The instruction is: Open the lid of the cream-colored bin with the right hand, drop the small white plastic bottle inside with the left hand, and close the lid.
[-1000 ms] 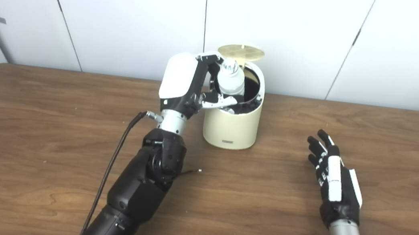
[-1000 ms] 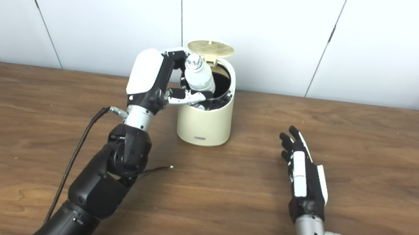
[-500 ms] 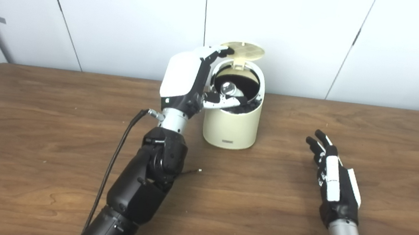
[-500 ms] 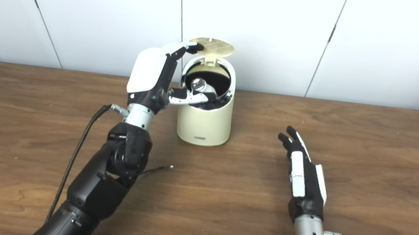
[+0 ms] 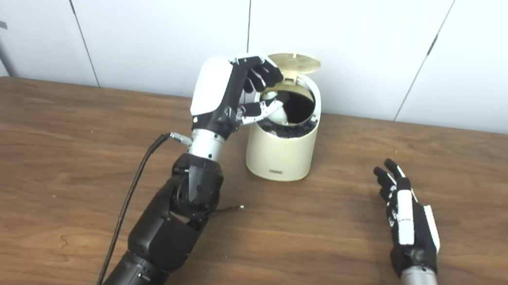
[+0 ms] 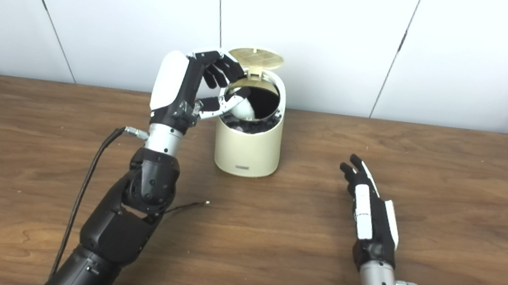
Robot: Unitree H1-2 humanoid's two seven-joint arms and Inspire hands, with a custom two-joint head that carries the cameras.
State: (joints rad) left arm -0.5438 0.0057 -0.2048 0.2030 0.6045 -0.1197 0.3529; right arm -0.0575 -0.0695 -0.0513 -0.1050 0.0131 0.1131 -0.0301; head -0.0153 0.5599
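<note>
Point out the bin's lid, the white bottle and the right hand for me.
lid [image 5: 295,62], left eye view, middle of its raised underside.
white bottle [image 6: 242,108], right eye view, rounded part inside the bin.
right hand [image 5: 408,221], left eye view, white back plate.

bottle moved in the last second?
Yes. The bottle has dropped from above the rim down into the bin; the left hand has let go.

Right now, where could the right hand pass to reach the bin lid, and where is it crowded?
Bare table lies between the right hand and the bin; the bin's right side is free. Its left rim is crowded: the left hand curls its fingers beside the raised lid.
</note>
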